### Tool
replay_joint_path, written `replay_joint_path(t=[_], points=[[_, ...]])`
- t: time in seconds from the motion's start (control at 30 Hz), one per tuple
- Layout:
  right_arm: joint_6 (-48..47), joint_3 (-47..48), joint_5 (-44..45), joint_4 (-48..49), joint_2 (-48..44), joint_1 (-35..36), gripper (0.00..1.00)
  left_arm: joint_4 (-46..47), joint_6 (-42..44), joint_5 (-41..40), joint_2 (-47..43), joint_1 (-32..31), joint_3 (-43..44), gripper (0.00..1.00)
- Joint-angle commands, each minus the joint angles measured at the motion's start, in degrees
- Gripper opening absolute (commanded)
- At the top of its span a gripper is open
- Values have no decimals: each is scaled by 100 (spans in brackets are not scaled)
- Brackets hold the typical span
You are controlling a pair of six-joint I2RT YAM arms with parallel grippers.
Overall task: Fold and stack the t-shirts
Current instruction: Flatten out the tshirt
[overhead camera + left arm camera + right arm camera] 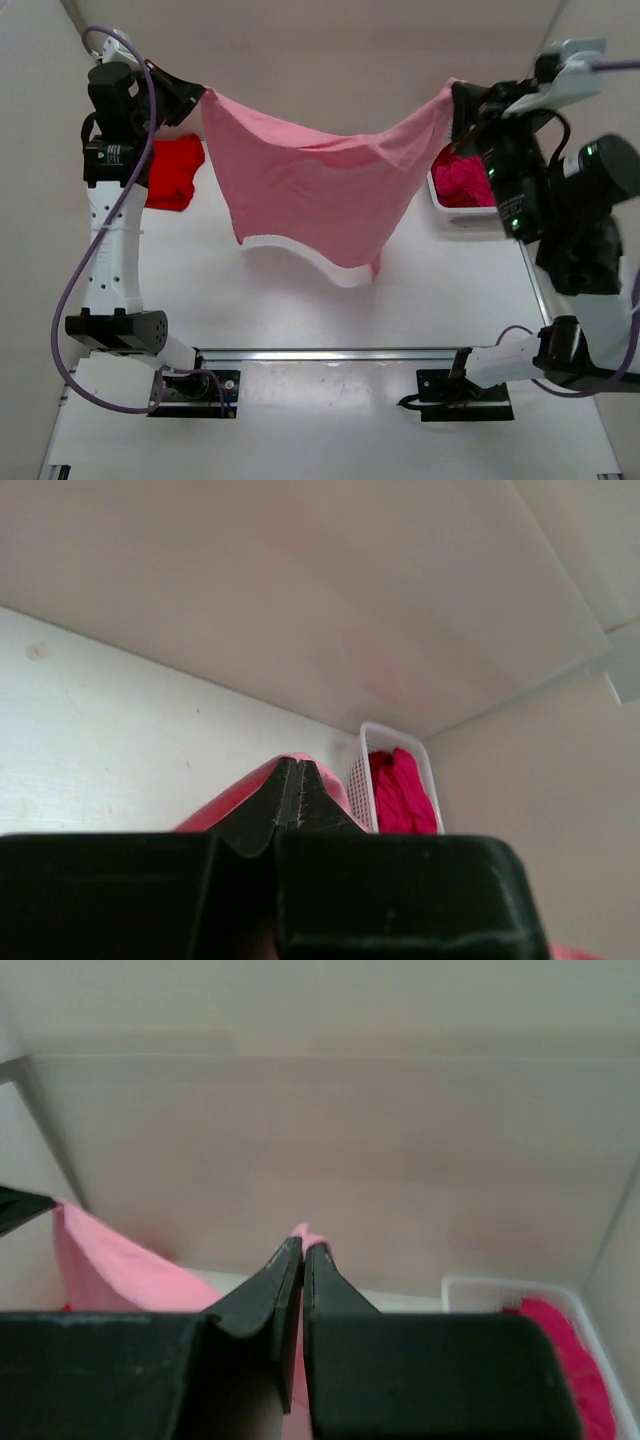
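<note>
A light pink t-shirt hangs stretched in the air between both arms, its lower hem clear of the table. My left gripper is shut on its left corner; in the left wrist view the gripper has pink cloth under its jaws. My right gripper is shut on the right corner; in the right wrist view the gripper has a pink tuft poking out between its tips, and the shirt hangs to the left. A bright red t-shirt lies on the table at left. Deep magenta t-shirts fill the basket.
A white mesh basket stands at the right edge of the table, also in the left wrist view and the right wrist view. A metal rail runs across the front between the arm bases.
</note>
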Motion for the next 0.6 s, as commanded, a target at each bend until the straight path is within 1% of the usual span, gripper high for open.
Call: replay_joint_path(t=[0.0, 0.03, 0.07, 0.1, 0.13, 0.17, 0.2, 0.23, 0.27, 0.3, 0.33, 0.37, 0.4, 0.43, 0.5, 0.53, 0.57], points=[[-4863, -1595, 2284, 5131, -367, 1799, 0, -266, 34, -356, 14, 114, 524, 0], [-5524, -1822, 2197, 6714, -440, 1959, 0, -170, -18, -277, 57, 115, 437, 0], [-5557, -1833, 2066, 6599, -406, 1891, 0, -99, -123, -102, 93, 106, 262, 0], [-3930, -1259, 1560, 4736, -275, 1072, 0, -64, -133, -65, 197, 115, 95, 0], [-1999, -801, 1007, 2150, 188, -102, 0, -72, -116, -13, 277, 97, 67, 0], [-1597, -561, 444, 1715, 253, -279, 0, -90, -29, -99, 321, 115, 15, 0], [-1202, -1168, -83, 1676, 167, -785, 0, -203, 103, -257, 408, 71, 23, 0], [-354, -1165, -471, 980, 436, -1243, 1, -265, 165, -328, 462, 71, -12, 0], [516, -1061, -1537, 494, 543, -1674, 0, -318, 235, -329, 471, 97, -108, 0], [812, -1338, -2217, 428, 657, -2226, 0, -309, 236, -346, 514, 106, -213, 0], [1276, -1402, -2572, 219, 937, -2754, 0, -327, 236, -312, 515, 115, -319, 0], [1429, -1472, -2985, 173, 1026, -2863, 0, -301, 297, -329, 523, 115, -468, 0], [1569, -1708, -3372, 269, 1245, -3178, 0, -362, 376, -485, 584, 115, -626, 0], [1701, -1719, -3671, 383, 1525, -3433, 0, -327, 420, -522, 707, 106, -767, 0], [1860, -1325, -4181, 393, 2185, -3847, 0, -231, 324, -364, 979, 115, -777, 0], [2061, -671, -4454, 349, 2727, -4110, 0, -169, 315, -320, 1285, 115, -455, 0], [2255, 180, -4744, 296, 3280, -4356, 0, -186, 219, -311, 1619, 106, 62, 0]])
